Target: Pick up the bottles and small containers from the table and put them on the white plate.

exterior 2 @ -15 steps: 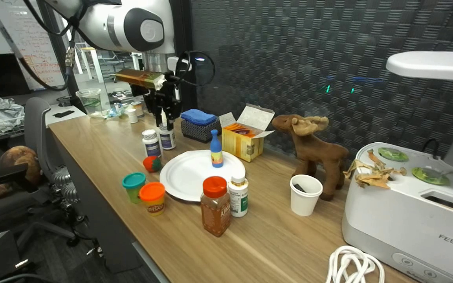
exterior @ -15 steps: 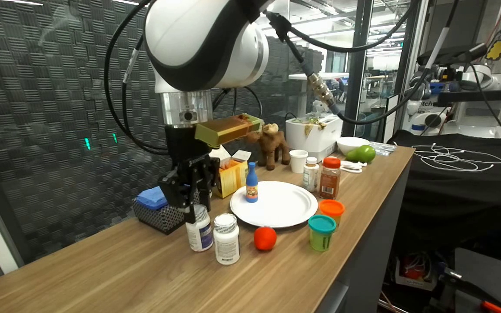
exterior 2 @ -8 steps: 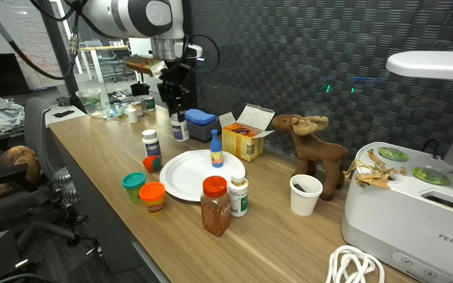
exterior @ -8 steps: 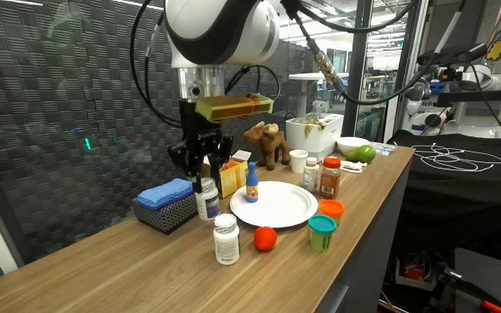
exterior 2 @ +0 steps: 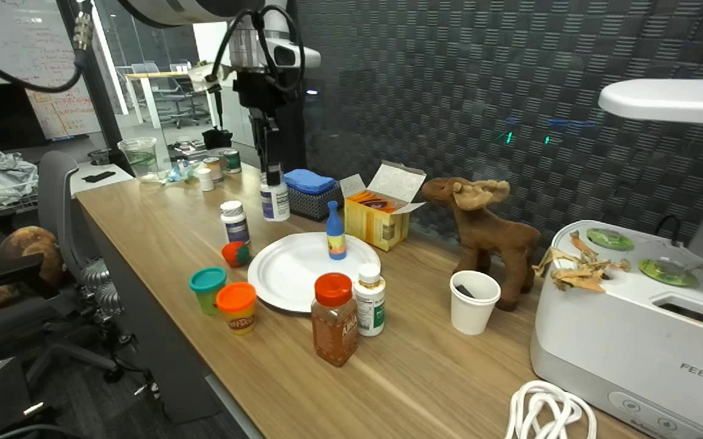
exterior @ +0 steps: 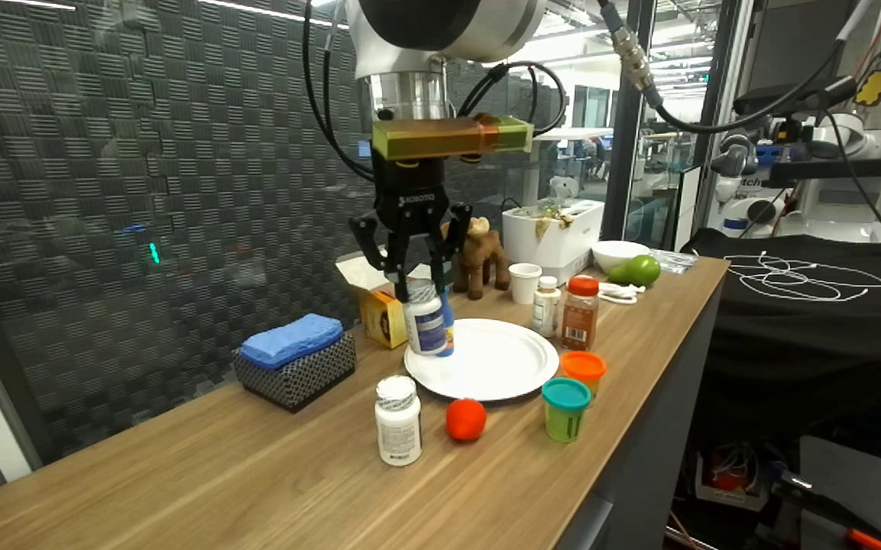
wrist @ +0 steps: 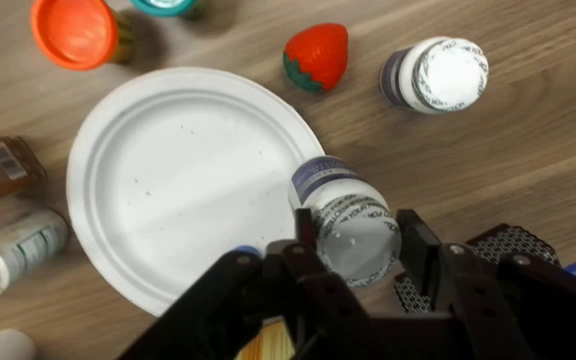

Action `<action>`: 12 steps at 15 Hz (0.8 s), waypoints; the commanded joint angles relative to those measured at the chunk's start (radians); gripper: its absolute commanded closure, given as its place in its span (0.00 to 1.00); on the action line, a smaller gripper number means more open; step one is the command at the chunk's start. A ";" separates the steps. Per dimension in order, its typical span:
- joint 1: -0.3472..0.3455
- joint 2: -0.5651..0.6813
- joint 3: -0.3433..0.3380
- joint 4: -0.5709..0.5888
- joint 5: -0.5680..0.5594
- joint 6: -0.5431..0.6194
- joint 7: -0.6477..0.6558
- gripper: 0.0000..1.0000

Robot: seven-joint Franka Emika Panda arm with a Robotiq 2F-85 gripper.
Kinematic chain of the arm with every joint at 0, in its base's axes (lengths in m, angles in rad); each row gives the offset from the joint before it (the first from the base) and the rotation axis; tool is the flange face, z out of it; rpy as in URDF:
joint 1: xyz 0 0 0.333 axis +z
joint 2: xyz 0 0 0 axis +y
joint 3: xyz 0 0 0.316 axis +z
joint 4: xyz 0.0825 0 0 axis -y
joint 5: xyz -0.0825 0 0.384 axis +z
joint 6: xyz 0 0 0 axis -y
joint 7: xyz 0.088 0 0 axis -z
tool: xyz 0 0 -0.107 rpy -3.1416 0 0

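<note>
- While our gripper [wrist: 355, 220] clamps a white pill bottle [exterior: 426, 328] by its top, we hold it near the rim of the white plate [wrist: 193, 180].
- On the table [exterior: 257, 473], we see a second pill bottle [exterior: 399, 429] and a reddish-brown bottle [exterior 2: 335, 332], both upright.

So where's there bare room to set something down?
In an exterior view, bare counter lies in the foreground, bordered by the patterned box and standing pill bottle. Another patch lies between the spice jar, white cup and coiled cable. Beside the white plate it's crowded: green tub, orange-lidded tub, white bottle.
</note>
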 commanded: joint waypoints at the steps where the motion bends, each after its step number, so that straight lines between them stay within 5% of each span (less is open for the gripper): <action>1: -0.011 -0.047 0.004 -0.083 0.011 0.012 0.089 0.80; 6: -0.069 -0.009 0.001 -0.102 0.150 0.124 0.080 0.80; 12: -0.099 0.016 -0.017 -0.104 0.150 0.230 0.091 0.80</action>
